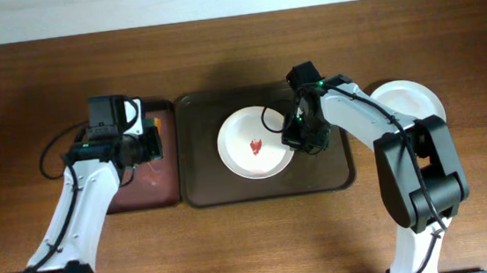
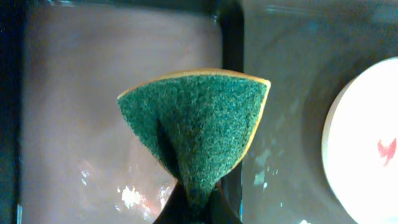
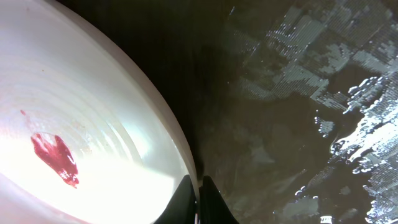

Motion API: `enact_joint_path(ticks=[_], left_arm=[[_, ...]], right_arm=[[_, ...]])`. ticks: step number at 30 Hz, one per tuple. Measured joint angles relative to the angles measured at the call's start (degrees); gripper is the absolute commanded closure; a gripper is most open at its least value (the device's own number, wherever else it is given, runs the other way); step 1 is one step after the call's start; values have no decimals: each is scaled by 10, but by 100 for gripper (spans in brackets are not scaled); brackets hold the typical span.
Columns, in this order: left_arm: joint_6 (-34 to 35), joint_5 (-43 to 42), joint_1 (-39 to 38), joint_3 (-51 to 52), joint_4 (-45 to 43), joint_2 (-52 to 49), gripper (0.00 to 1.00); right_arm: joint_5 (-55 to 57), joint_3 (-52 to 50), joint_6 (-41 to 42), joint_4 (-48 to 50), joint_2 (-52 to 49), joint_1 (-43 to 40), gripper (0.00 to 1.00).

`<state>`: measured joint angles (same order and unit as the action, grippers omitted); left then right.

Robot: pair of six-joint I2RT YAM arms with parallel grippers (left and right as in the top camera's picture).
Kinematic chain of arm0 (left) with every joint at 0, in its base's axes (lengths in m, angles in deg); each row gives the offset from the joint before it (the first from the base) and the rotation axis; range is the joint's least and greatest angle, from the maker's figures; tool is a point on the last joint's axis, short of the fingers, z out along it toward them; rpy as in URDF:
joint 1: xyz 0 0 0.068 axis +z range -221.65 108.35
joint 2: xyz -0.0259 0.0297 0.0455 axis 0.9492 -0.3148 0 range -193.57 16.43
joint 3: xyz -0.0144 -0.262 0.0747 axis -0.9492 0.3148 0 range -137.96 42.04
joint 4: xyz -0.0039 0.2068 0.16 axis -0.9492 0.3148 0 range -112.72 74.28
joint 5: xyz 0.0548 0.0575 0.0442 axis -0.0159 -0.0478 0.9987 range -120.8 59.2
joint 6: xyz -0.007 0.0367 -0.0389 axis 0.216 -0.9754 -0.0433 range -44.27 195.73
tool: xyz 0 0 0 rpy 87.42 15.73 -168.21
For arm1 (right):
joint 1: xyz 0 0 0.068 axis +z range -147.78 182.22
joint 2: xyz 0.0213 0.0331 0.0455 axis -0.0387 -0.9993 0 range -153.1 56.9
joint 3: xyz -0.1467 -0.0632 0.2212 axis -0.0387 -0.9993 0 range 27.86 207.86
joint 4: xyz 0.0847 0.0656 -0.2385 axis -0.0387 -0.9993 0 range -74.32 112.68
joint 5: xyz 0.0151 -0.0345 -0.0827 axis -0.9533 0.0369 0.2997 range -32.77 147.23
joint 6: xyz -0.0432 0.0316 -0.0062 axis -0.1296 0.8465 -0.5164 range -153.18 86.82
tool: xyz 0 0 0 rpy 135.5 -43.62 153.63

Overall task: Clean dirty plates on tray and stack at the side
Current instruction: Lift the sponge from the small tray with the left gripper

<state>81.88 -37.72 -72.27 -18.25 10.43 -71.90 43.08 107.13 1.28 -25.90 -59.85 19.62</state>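
Starting from the dirty plate [image 1: 244, 158]: it lies flat and face up at the middle of the tray [image 1: 204, 186], with a red smear [image 1: 256, 144] at its centre. Being round, it has no long axis of its own; the tray's long axis runs left to right in the overhead view.

The right end effector [image 1: 295, 139] is clenched on the plate's right rim, its fingers either side of the lip. That makes it the nearer arm, and we judge that it is steadying the plate.

The left end effector [image 2: 194, 208] is clenched on a sponge [image 2: 199, 127], pinched at one edge so that it fans outward with the green scrub face toward the wrist camera. It hangs over the small tray [image 1: 142, 194]. The plate lies to its right, beyond the rims where the two trays meet.

We judge that the coming move is a carry of the sponge rightward onto the smear. A second plate [image 1: 413, 100], apparently clean, rests on the tabletop [image 1: 253, 242] right of the tray, partly under the right arm.
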Motion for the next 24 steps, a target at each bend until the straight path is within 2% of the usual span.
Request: enact_joint_path(ticks=[11,24], left_arm=[[-8,-2,4,0,-51,186,100],[-8,-2,4,0,-64,259,100]], right_arm=[[0,0,0,-1,0,0,96],[0,0,0,-1,0,0,96]])
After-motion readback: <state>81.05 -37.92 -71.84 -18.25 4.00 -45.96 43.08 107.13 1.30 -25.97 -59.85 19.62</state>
